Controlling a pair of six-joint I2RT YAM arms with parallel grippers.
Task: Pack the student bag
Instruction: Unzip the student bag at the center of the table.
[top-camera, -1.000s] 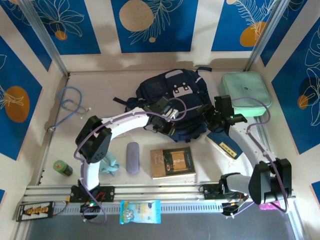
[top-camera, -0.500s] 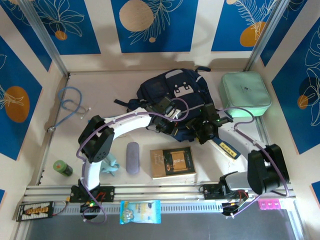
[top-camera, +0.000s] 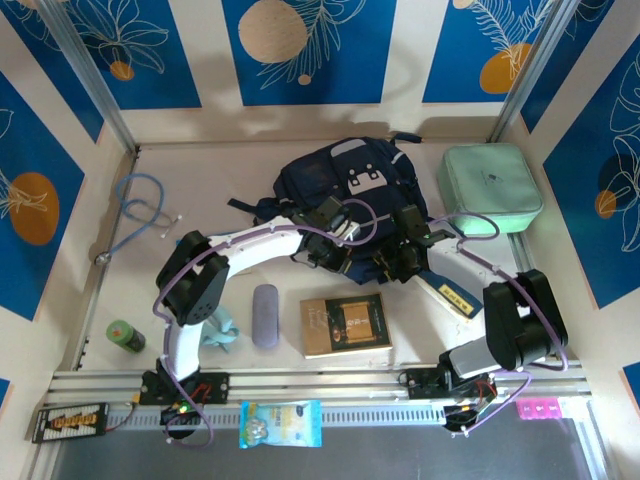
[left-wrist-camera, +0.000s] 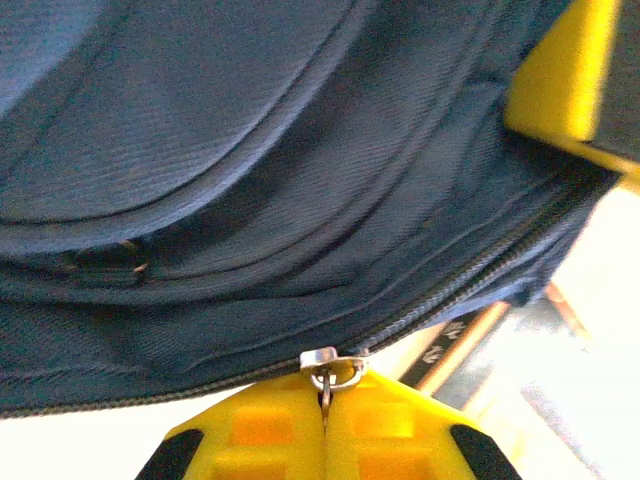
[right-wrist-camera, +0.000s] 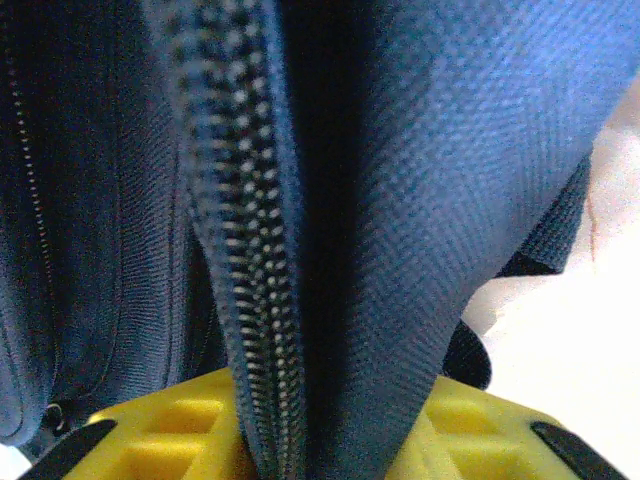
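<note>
Navy student bag (top-camera: 340, 185) lies flat at the far middle of the bench (top-camera: 200, 180), its grey buckle patch facing up and its near edge turned toward the arms; what it holds cannot be told, since the top view shows only its outer fabric. A mint green zip case (top-camera: 490, 188) sits zipped shut just to its right, near the far right corner. Both claws meet at the bag's near edge, close beside each other. The left claw (left-wrist-camera: 325, 425) is closed tight on the metal zipper pull (left-wrist-camera: 331, 368), which hangs from the zip line and drops between the two yellow fingers. The right claw (right-wrist-camera: 320, 440) is nipped onto a fold of the bag's navy fabric, with a strip of zipper teeth (right-wrist-camera: 255, 300) running down between its yellow fingers (right-wrist-camera: 170, 425). Nearer the arms, apart from the bag, lie a brown book (top-camera: 345, 325), a purple glasses case (top-camera: 265, 315), a dark blue book with a yellow edge (top-camera: 450, 290) and a green bottle (top-camera: 125, 335). A blue cable (top-camera: 140, 210) coils at the far left.
</note>
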